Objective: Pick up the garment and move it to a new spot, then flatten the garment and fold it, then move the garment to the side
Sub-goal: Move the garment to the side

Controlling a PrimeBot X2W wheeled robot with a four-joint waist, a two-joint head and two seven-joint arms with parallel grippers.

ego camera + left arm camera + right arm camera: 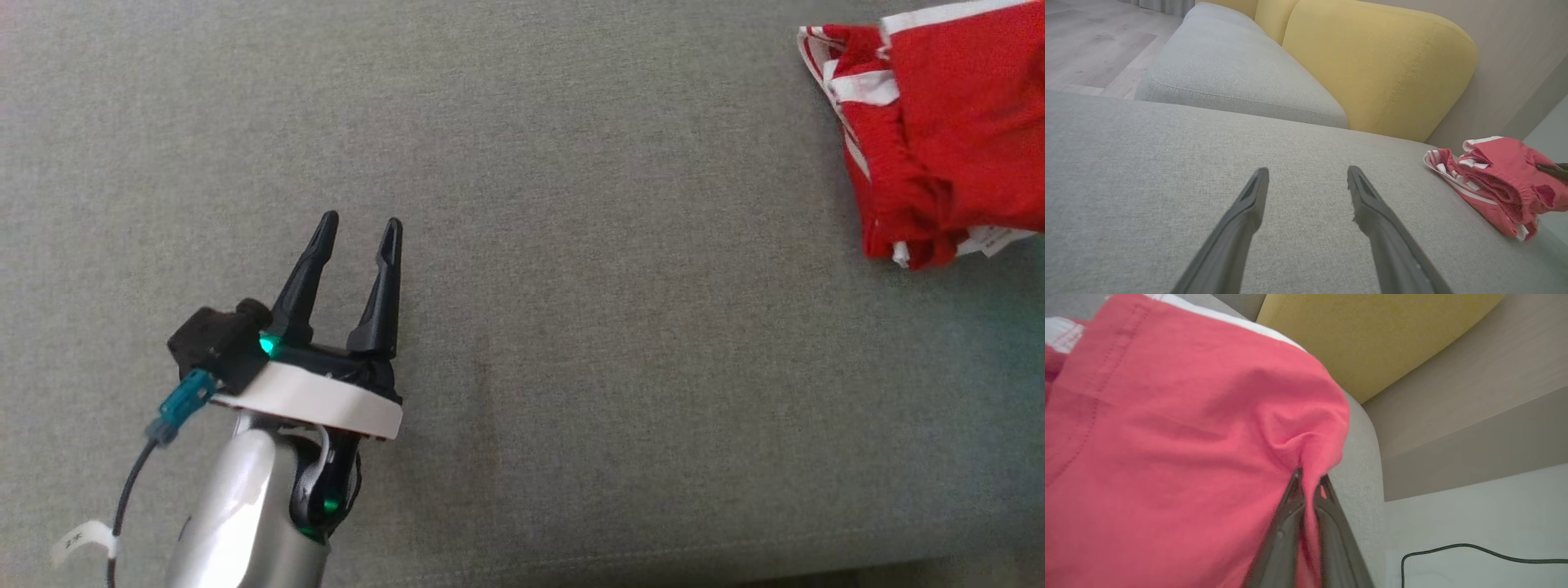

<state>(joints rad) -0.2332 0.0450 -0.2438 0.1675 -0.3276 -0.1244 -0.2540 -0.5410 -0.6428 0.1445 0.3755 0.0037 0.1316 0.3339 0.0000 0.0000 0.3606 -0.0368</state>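
The garment [947, 139] is red with white stripes and trim, bunched at the far right of the grey sofa seat [571, 245]. In the left wrist view the garment [1494, 183] lies off to the right, with a dark fingertip of the other arm at its right side. My right gripper [1309, 479] is shut on a fold of the red cloth [1167, 437], fabric pinched between its two fingers. My left gripper [359, 233] hovers over bare seat at the lower left, open and holding nothing, well apart from the garment.
Yellow back cushions [1372, 65] line the sofa behind the seat, and a second grey seat cushion [1229, 73] lies beyond. The sofa's right edge drops to a pale floor with a black cable [1474, 551]. Wooden floor [1090, 45] lies at the far left.
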